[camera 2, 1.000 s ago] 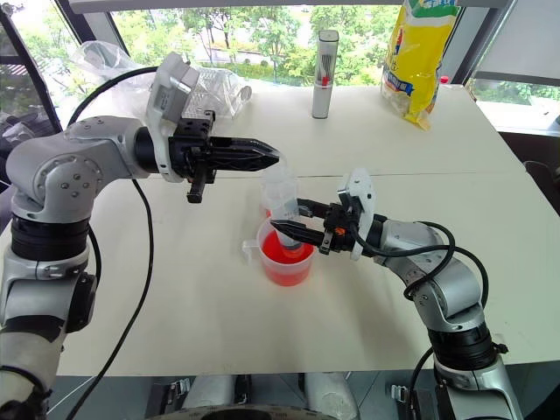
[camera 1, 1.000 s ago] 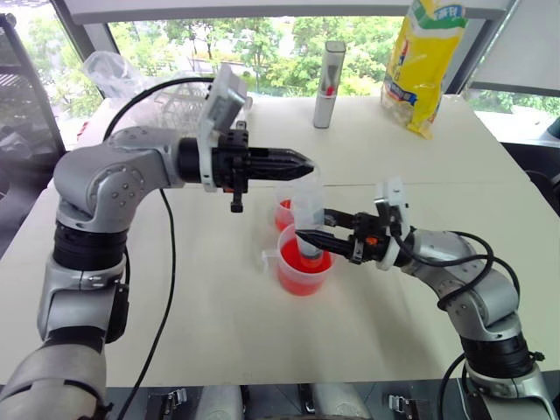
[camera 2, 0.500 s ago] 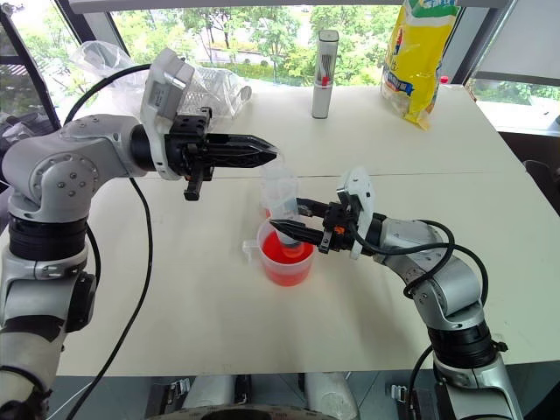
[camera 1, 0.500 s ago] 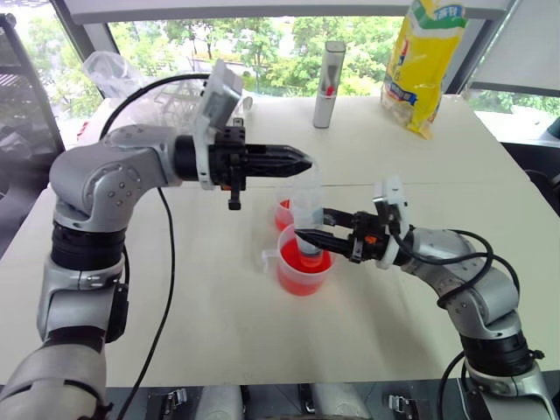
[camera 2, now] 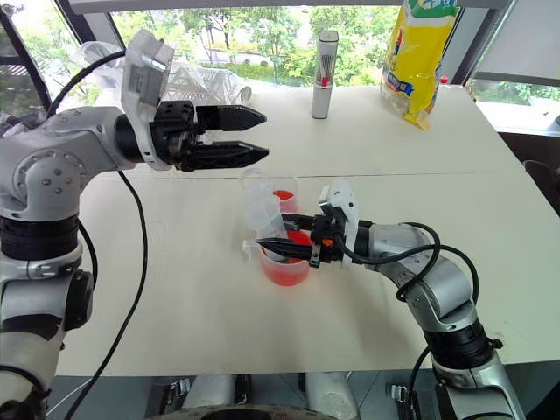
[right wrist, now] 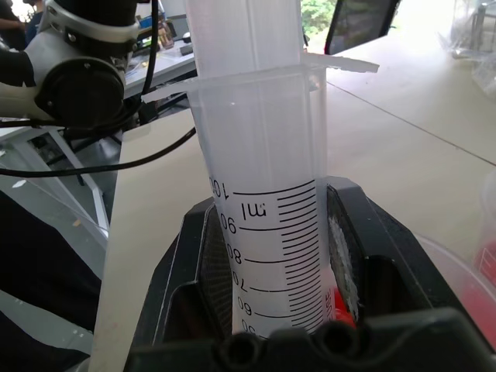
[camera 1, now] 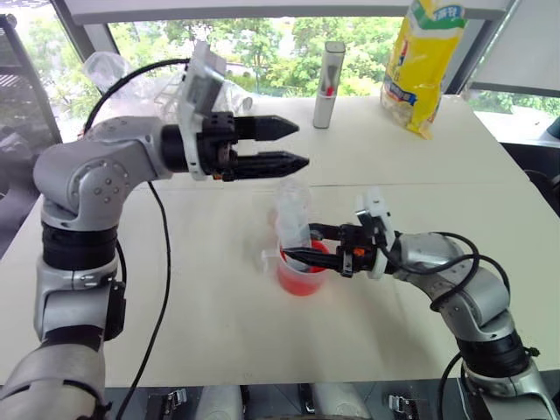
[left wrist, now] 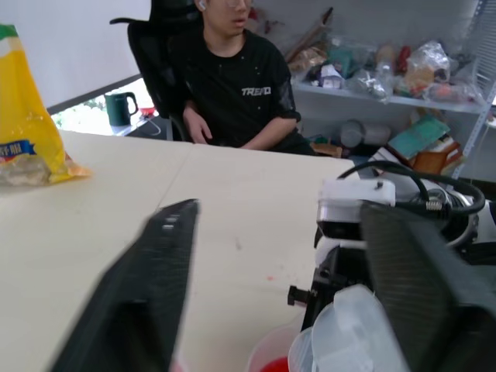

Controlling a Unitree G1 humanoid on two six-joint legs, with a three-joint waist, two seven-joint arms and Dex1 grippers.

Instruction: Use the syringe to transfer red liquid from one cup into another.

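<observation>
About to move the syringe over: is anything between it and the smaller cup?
Nothing visible. The right gripper holds the syringe upright over the larger cup; the smaller cup stands right behind. The left gripper, open, hangs higher, above and to the left.

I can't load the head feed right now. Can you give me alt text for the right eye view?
The right gripper holds the syringe upright in the big cup of red liquid. The left gripper hangs open above it, holding nothing. The small cup stands just behind on the white table.
</observation>
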